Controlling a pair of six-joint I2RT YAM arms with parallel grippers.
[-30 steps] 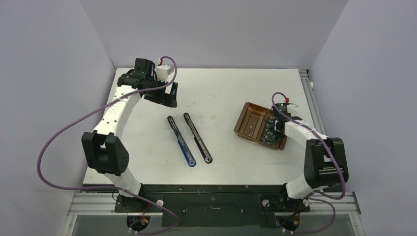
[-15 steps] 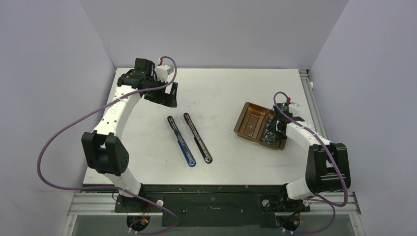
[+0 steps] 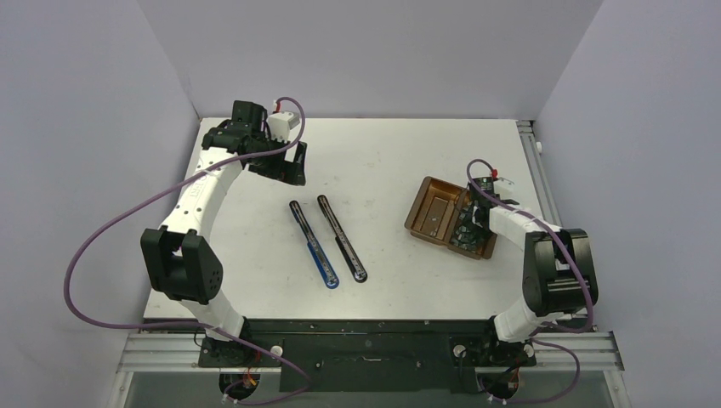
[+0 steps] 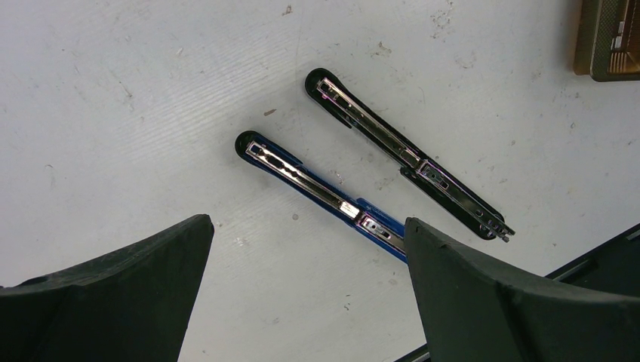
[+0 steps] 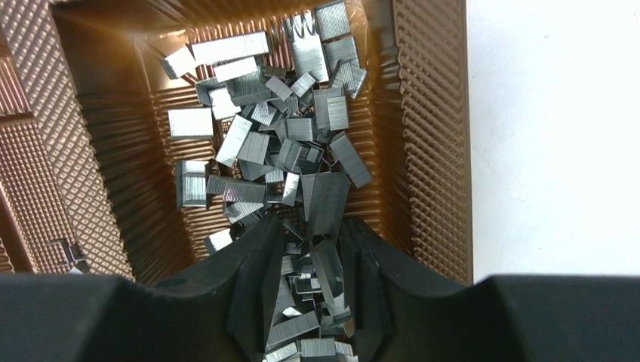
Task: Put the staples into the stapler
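Note:
Two staplers lie opened flat, side by side, mid-table: a blue one (image 3: pixel 313 244) and a black one (image 3: pixel 341 238), both also in the left wrist view, blue (image 4: pixel 317 185) and black (image 4: pixel 392 147). The staples (image 5: pixel 279 136), a heap of short silver strips, fill the right compartment of a brown tray (image 3: pixel 422 208). My right gripper (image 3: pixel 466 225) is down in that heap (image 5: pixel 313 222), its jaws partly open and closing, with staple strips between them. My left gripper (image 3: pixel 289 166) hangs wide open and empty above the table at the back left (image 4: pixel 306 222).
The tray's ribbed walls (image 5: pixel 430 113) closely flank my right fingers. Its left compartment (image 3: pixel 435 212) is almost bare. White table lies to the tray's right (image 5: pixel 551 136). The tray's corner shows in the left wrist view (image 4: pixel 607 38). The table's near edge is dark (image 4: pixel 604 256).
My right arm has shifted, its elbow swinging in, with the gripper staying in the tray's right compartment. The left arm and both staplers have not moved.

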